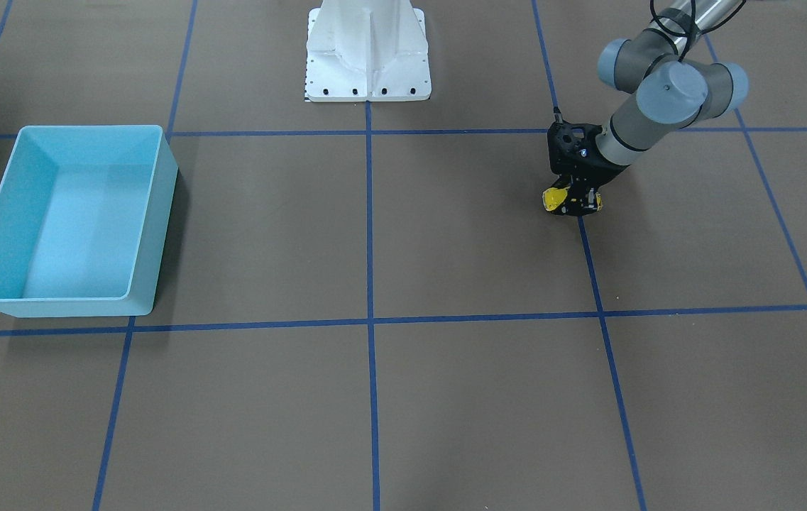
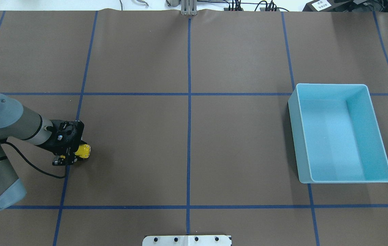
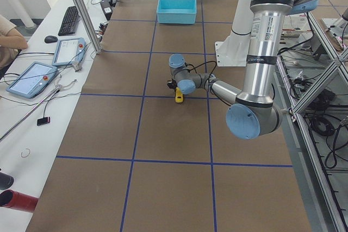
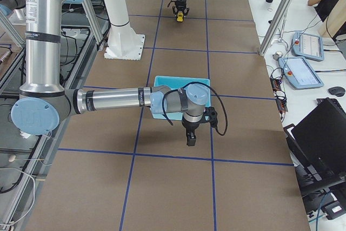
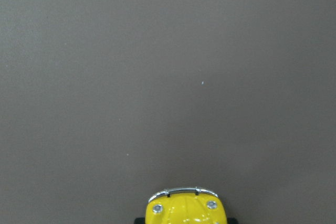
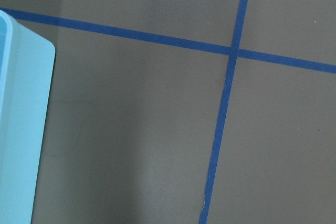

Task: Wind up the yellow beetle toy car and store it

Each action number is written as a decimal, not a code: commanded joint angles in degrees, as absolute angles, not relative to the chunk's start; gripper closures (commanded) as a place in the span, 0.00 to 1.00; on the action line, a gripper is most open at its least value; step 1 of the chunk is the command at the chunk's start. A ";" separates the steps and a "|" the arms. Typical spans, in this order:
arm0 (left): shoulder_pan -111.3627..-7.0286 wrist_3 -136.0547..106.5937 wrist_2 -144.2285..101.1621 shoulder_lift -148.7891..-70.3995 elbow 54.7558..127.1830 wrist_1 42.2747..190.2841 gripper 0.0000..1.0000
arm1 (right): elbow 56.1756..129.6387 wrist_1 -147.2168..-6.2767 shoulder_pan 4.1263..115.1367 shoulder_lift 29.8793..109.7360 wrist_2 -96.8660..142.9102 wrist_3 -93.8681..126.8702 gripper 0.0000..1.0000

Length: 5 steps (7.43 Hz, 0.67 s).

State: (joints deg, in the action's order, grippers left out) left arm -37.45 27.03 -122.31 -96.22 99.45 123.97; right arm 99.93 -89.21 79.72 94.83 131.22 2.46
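The yellow beetle toy car point(image 1: 553, 198) rests on the brown table on the robot's left side, its nose pointing toward the table's middle point(image 2: 84, 150). My left gripper point(image 1: 578, 204) comes down over its rear half and is shut on it, the fingers gripping its sides. In the left wrist view only the car's yellow nose and silvery bumper point(image 5: 185, 206) show at the bottom edge. My right gripper point(image 4: 191, 139) appears only in the exterior right view, hanging just above the table beside the bin; it is open.
A light blue bin point(image 2: 295, 136) with nothing in it stands on the robot's right side; its corner point(image 6: 21, 129) shows in the right wrist view. Blue tape lines point(image 2: 189, 136) cross the table. The white robot base point(image 1: 368, 71) stands at the near edge.
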 commanded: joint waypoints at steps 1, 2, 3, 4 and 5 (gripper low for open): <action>-37.79 27.16 -123.30 -95.98 99.32 124.72 0.64 | 99.93 -89.21 79.72 94.83 131.22 2.46 0.00; -38.05 27.16 -123.31 -95.37 99.23 125.59 0.64 | 99.93 -89.21 79.72 94.83 131.22 2.46 0.00; -38.06 27.16 -123.40 -94.40 99.23 126.73 0.64 | 99.93 -89.21 79.72 94.83 131.22 2.46 0.00; -38.06 27.16 -123.40 -94.31 99.23 127.09 0.64 | 99.93 -89.21 79.72 94.83 131.22 2.46 0.00; -38.06 27.16 -123.49 -94.22 99.14 127.26 0.64 | 99.93 -89.21 79.72 94.83 131.22 2.46 0.00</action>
